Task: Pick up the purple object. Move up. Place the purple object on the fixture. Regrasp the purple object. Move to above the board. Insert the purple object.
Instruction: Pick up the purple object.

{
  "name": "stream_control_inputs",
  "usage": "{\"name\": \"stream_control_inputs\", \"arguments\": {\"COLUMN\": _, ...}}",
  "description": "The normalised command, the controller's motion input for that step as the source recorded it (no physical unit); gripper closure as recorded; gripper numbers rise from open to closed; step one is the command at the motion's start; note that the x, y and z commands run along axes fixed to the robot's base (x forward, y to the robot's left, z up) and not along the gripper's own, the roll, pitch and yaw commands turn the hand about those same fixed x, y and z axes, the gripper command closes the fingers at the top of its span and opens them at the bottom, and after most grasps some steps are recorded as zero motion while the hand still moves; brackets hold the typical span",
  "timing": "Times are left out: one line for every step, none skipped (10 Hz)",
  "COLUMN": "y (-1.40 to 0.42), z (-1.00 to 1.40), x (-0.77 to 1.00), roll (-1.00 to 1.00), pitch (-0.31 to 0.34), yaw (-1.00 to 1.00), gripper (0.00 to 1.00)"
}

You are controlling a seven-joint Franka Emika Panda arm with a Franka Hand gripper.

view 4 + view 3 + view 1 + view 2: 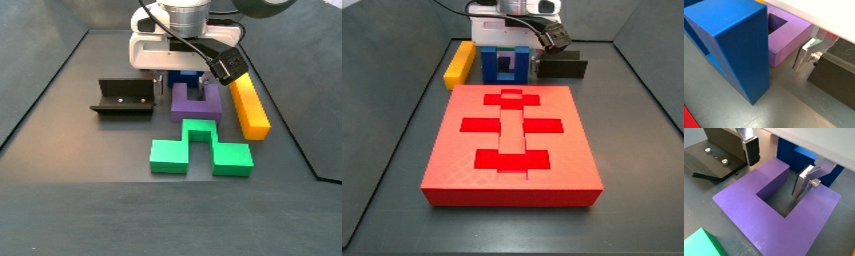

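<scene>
The purple object (747,208) lies flat on the grey floor, a U with its slot facing the blue block. My gripper (776,174) is low over it and open, straddling one prong. One finger (803,185) stands down in the slot. The other finger (751,152) is outside that prong, with a gap to it. In a wrist view the purple object (785,37) shows beside a silver finger (809,55). The fixture (711,160) stands close by on the floor. In a side view the gripper (187,72) hangs over the purple object (197,100), with the fixture (123,97) beside it. The red board (513,140) lies apart.
A tall blue block (731,47) stands close to the purple object, also seen in a side view (505,62). A yellow bar (247,108) lies alongside the purple object. A green U-shaped piece (201,150) sits just in front of it. Dark walls ring the floor.
</scene>
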Motion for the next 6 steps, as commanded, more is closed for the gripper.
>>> {"name": "stream_control_inputs", "arguments": {"y": 0.00, "z": -0.02, "x": 0.00, "roll": 0.00, "pitch": 0.000, "yaw": 0.00, "gripper": 0.00}}
{"name": "stream_control_inputs", "arguments": {"y": 0.00, "z": -0.04, "x": -0.06, "roll": 0.02, "pitch": 0.000, "yaw": 0.00, "gripper": 0.00}}
{"name": "stream_control_inputs", "arguments": {"y": 0.00, "z": -0.08, "x": -0.11, "roll": 0.05, "pitch": 0.000, "yaw": 0.00, "gripper": 0.00}}
{"name": "stream_control_inputs", "arguments": {"y": 0.00, "z": -0.15, "x": -0.10, "roll": 0.15, "pitch": 0.000, "yaw": 0.00, "gripper": 0.00}}
{"name": "stream_control_inputs", "arguments": {"y": -0.01, "z": -0.18, "x": -0.06, "roll": 0.22, "pitch": 0.000, "yaw": 0.00, "gripper": 0.00}}
{"name": "stream_control_inputs", "arguments": {"y": 0.00, "z": 0.00, "x": 0.00, "roll": 0.13, "pitch": 0.004, "yaw": 0.00, "gripper": 0.00}}
